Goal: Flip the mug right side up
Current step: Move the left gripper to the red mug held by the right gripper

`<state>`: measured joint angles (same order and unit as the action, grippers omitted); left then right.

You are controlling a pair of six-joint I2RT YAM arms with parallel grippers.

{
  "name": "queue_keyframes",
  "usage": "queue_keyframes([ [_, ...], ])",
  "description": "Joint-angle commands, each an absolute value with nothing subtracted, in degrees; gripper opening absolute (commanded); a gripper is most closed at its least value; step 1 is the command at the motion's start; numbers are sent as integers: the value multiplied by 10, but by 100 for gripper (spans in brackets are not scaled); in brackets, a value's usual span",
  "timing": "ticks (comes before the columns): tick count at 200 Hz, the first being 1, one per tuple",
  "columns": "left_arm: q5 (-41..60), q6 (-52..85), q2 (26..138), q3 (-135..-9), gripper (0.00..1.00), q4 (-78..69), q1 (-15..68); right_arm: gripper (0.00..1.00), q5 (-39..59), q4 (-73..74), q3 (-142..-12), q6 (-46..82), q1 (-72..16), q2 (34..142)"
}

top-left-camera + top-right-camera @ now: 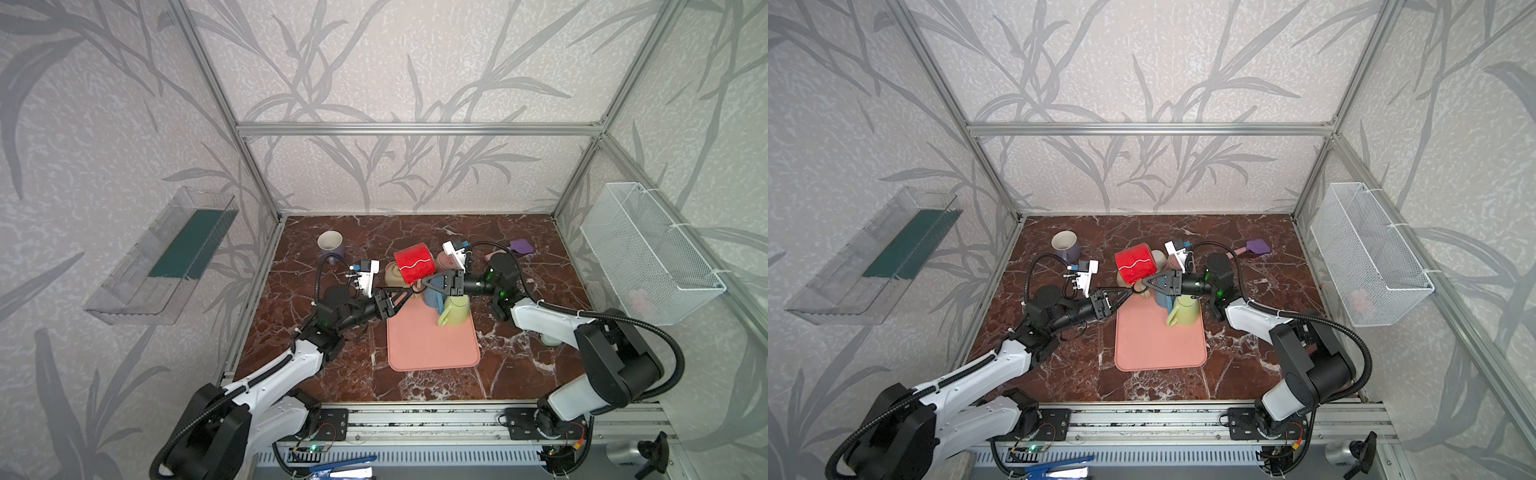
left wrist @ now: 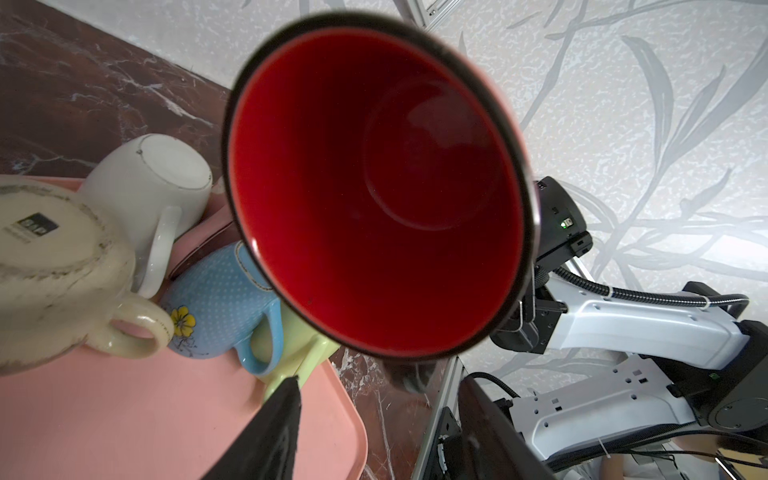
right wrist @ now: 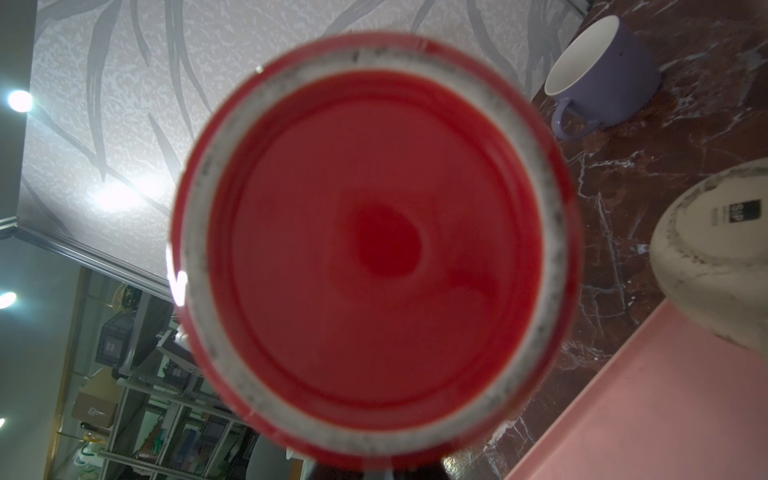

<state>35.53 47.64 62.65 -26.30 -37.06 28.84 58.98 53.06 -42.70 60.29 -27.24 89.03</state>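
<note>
Both top views show the red mug (image 1: 411, 264) in the air, lying on its side just above the tips of both pincers. The right pincer (image 1: 417, 285) is clenched on it from below, seemingly at the handle. Whether the left pincer (image 1: 405, 294) grips the rim, I cannot tell. It is probably glazed ceramic: stiff, heavy, slippery and breakable, so the handle or rim wall looks safest. On the beige mug (image 3: 715, 257) nearby, the base label (image 3: 739, 210) seems to read "SIP".
</note>
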Motion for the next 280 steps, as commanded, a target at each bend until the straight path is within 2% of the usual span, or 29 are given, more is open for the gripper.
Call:
queue_keyframes([
  [1, 369, 473, 642, -294, 56, -427, 296, 0, 608, 617, -453, 608, -271, 887],
  [66, 382, 501, 713, -316, 50, -500, 298, 0, 612, 664, -451, 634, -270, 894],
  [110, 384, 512, 733, -334, 42, -525, 299, 0, 611, 712, -436, 645, -271, 910],
  [144, 384, 512, 736, -343, 28, -527, 299, 0, 612, 751, -431, 662, -271, 928],
  [191, 380, 512, 738, -342, 25, -530, 300, 0, 613, 747, -428, 651, -275, 938],
  [232, 376, 513, 738, -345, 26, -532, 301, 0, 609, 668, -425, 585, -289, 921],
  [256, 375, 513, 738, -343, 23, -535, 301, 0, 605, 631, -426, 555, -295, 908],
  [280, 370, 512, 736, -339, 8, -537, 301, 0, 604, 628, -425, 551, -296, 909],
])
